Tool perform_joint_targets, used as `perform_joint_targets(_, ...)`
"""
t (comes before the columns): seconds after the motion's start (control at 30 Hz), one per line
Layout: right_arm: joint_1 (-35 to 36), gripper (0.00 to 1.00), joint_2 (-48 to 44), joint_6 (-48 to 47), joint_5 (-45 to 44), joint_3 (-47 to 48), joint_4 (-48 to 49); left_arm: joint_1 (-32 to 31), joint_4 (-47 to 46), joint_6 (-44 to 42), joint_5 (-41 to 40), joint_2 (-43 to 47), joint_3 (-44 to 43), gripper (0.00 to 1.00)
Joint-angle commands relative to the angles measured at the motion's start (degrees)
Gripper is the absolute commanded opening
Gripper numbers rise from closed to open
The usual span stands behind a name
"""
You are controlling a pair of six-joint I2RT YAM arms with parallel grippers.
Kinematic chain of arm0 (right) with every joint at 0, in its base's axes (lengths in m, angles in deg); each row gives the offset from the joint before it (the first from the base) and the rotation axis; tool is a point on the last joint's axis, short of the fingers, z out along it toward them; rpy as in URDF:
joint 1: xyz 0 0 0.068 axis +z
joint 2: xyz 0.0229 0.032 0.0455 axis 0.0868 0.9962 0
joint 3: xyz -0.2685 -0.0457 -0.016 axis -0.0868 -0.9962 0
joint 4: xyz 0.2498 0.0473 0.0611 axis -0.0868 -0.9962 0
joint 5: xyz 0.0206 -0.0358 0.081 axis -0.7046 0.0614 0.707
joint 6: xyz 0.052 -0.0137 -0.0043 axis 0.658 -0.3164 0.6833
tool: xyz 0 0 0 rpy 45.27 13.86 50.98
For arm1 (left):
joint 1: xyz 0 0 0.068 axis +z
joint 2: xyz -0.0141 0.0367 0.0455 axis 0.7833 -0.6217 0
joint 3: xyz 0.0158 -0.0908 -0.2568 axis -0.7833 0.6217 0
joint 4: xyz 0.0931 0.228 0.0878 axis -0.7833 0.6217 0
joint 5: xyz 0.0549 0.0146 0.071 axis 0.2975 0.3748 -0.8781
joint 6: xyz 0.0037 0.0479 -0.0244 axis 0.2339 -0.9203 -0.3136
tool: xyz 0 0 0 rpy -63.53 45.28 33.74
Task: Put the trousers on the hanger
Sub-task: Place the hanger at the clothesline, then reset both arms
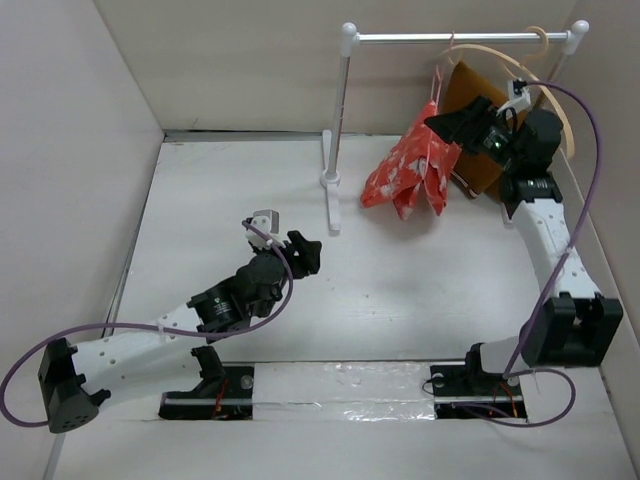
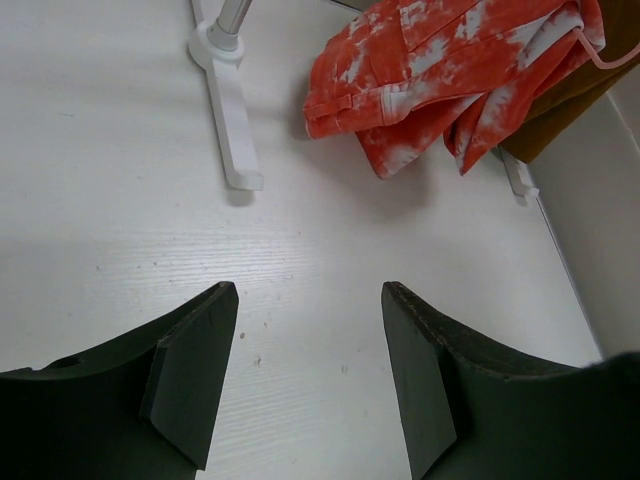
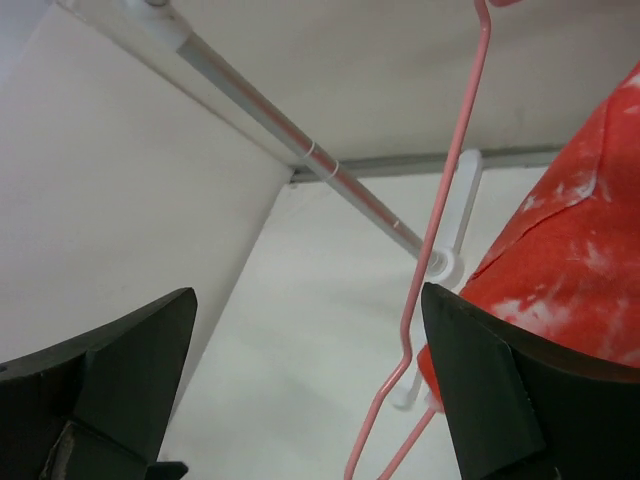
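high up, right gripper (image 1: 446, 122) (fingers apart) beside the trousers (image 1: 410, 170) and hanger (image 3: 445, 195)

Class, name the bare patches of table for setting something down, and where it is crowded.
Bare: the far-left stretch between the left wall and the rack's foot; also the middle, between the left gripper and the right arm. Crowded: the far right corner, where trousers, brown cloth and right gripper bunch.

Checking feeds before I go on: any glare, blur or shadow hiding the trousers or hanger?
Top external: even light, trousers clear, mild glare on the near tape strip. Left wrist: sharp, soft shadows only. Right wrist: hanger crisp, fingers dark.
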Motion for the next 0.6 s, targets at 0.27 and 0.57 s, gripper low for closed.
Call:
perform_joint_targets(0.27,0.61,1.00,-21.66,-6.82,-12.30,-25.05,7.75,-0.88,4.29,-0.29,-2.00,4.95,-3.84,0.58)
perform_joint_targets(0.57,5.62,1.00,-52.92,-9.81,-8.42,-52.01,-2.14,-0.88,16.06,9.11,-12.28,18.47,2.65,0.59)
